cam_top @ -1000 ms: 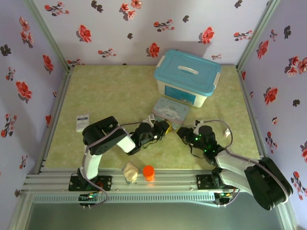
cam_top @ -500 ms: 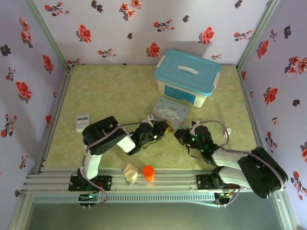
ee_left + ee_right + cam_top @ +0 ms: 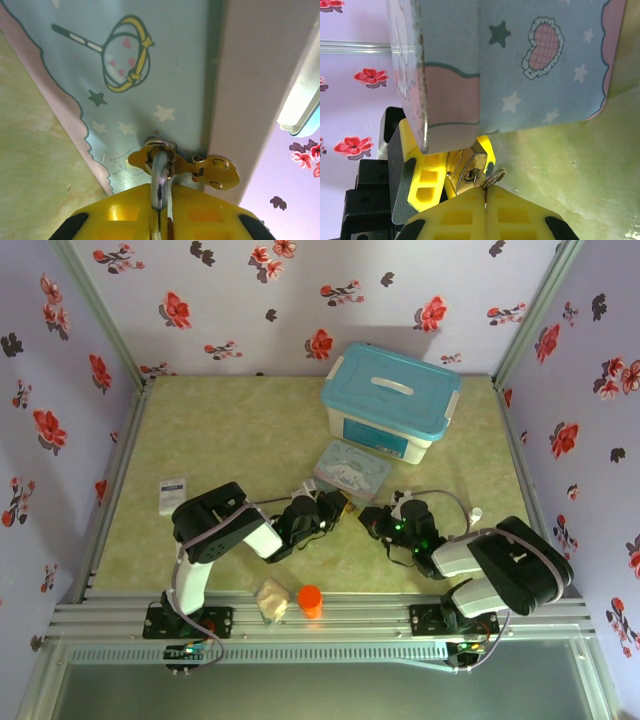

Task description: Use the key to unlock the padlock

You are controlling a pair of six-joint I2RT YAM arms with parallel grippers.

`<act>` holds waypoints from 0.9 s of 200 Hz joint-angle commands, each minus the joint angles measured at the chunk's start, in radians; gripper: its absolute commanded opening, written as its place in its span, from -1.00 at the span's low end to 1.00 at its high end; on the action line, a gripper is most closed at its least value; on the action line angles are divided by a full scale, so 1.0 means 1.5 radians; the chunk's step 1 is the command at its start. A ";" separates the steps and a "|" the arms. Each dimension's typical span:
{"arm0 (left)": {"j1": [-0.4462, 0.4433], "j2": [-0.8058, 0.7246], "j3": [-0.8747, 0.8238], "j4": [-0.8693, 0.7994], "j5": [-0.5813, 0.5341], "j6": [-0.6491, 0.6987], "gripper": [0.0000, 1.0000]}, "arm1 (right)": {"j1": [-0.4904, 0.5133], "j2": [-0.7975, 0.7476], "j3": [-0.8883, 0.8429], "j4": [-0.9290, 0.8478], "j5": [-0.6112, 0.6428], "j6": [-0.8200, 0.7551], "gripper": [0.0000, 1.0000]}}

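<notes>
The padlock (image 3: 462, 170) hangs off the brass hasp (image 3: 212, 174) on the front edge of the pale blue cartoon tin (image 3: 540, 75), with its shackle (image 3: 160, 172) threaded through the hasp loop. Your left gripper (image 3: 160, 197) is clamped nearly closed on the lock body from below, so it can't swing and the keyhole faces the other arm. The key (image 3: 493, 177) is pinched in your right gripper (image 3: 485, 196), fingers fully closed on it, tip right at the keyhole. Can't tell if it's seated. Both arms meet low in front of the tin for this. My read: insertion step, lock not open yet. Next you'd need a straight push, then a twist.
</notes>
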 commanded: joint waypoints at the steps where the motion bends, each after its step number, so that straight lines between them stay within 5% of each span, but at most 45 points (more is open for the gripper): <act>1: -0.039 -0.011 0.020 0.090 0.090 -0.020 -1.00 | 0.004 -0.009 0.039 -0.012 0.012 -0.038 -0.97; 22: -0.029 -0.015 0.008 0.089 0.080 -0.015 -1.00 | 0.008 -0.082 0.052 -0.191 0.040 -0.131 -0.80; 46: -0.018 -0.014 0.005 0.089 0.080 -0.011 -1.00 | 0.041 -0.204 0.095 -0.507 0.170 -0.284 -0.58; 66: -0.015 -0.010 0.004 0.087 0.079 -0.009 -1.00 | 0.043 -0.260 0.096 -0.613 0.228 -0.369 -0.48; 107: -0.013 -0.006 0.003 0.087 0.082 -0.015 -1.00 | 0.065 -0.265 0.122 -0.654 0.252 -0.468 -0.49; 180: -0.012 -0.015 -0.007 0.086 0.085 -0.015 -1.00 | 0.243 -0.197 0.200 -0.675 0.517 -0.602 -0.16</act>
